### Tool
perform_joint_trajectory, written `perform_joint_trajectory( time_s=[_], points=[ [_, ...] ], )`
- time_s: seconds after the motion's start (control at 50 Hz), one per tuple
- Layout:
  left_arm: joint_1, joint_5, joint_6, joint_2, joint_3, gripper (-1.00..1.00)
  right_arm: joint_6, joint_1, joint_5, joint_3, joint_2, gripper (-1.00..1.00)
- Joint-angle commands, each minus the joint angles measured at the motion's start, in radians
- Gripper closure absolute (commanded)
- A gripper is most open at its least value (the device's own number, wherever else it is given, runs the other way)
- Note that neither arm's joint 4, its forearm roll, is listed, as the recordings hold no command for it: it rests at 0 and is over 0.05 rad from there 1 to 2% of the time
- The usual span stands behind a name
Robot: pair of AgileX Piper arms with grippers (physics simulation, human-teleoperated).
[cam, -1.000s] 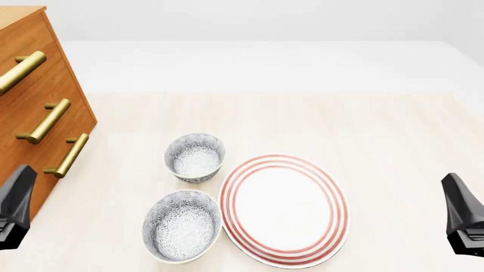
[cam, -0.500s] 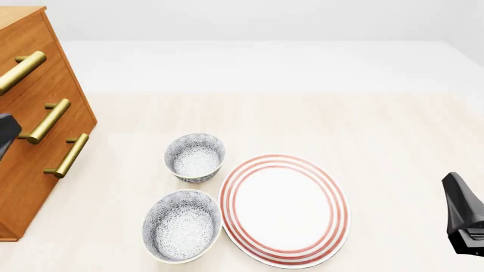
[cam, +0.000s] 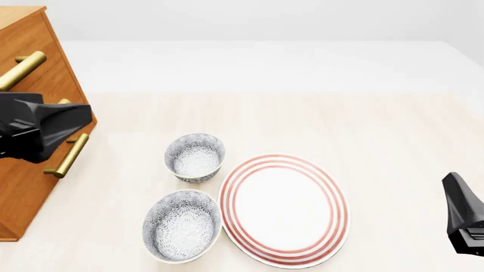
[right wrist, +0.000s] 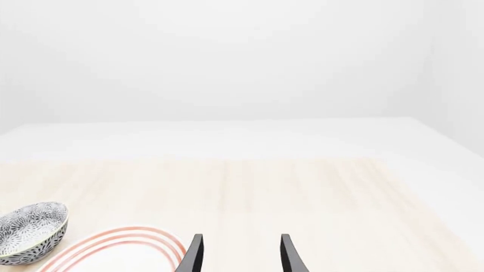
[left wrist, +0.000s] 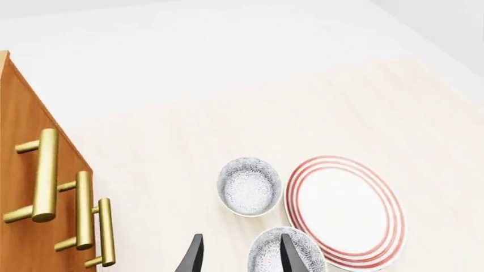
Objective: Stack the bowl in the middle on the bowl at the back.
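Two small round white bowls with grey floral speckle sit upright on the table, the nearer bowl (cam: 182, 233) just in front of the farther bowl (cam: 195, 157).

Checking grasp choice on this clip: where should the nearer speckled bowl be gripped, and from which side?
Probably pinch the nearer bowl at its left rim, coming from above: it sits upright and open, and the plate crowds its right side.

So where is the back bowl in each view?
Front view: the bowl at the back, left of centre, behind the bowl in the middle.
Left wrist view: the bowl farther from the left gripper.
Right wrist view: at the picture's edge, beside the red-ringed plate.
Shared landmark: that plate.
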Motion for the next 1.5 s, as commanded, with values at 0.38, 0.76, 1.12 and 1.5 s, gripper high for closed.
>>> perform_joint_trajectory(
  time_s=[0.38,0.76,1.12,1.5],
  points=[
    [-0.143,0.041,-0.144,0.301,0.023,-1.00,0.001,-0.002,-0.001,0.001,0.002,-1.00],
    [-0.101,-0.054,-0.195,0.327,0.155,-1.00,0.000,-0.002,0.000,-0.001,0.000,-1.00],
    [-0.126,-0.213,-0.290,0.379,0.299,-1.00,0.002,0.000,-0.001,-0.001,0.001,-1.00],
    [-0.132,-0.403,-0.360,0.484,0.393,-1.00,0.003,-0.002,0.000,-0.002,0.001,-1.00]
  ],
)
